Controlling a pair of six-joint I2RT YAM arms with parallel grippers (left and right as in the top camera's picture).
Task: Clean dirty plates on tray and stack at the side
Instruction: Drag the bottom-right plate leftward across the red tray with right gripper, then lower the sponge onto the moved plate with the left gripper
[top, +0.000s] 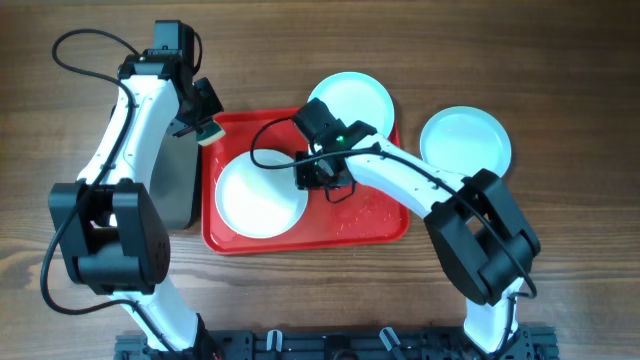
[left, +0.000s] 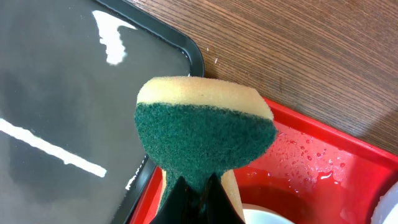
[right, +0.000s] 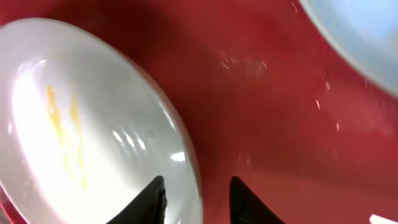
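A red tray (top: 370, 215) lies at the table's middle. One white plate (top: 262, 195) rests in its left half, and yellow streaks mark it (right: 81, 124) in the right wrist view. My right gripper (top: 322, 180) (right: 198, 182) is open at that plate's right rim, one finger over the plate and one over the wet tray floor (right: 267, 112). A second plate (top: 350, 100) sits across the tray's far rim. The third plate (top: 465, 140) stands on the table to the right. My left gripper (top: 203, 125) (left: 198, 179) is shut on a green-and-yellow sponge (left: 205, 130) above the tray's far left corner.
A dark grey metal pan (top: 175, 180) (left: 62, 93) lies against the tray's left side, partly under my left arm. Water drops cover the tray's corner (left: 323, 162). Bare wooden table surrounds the tray.
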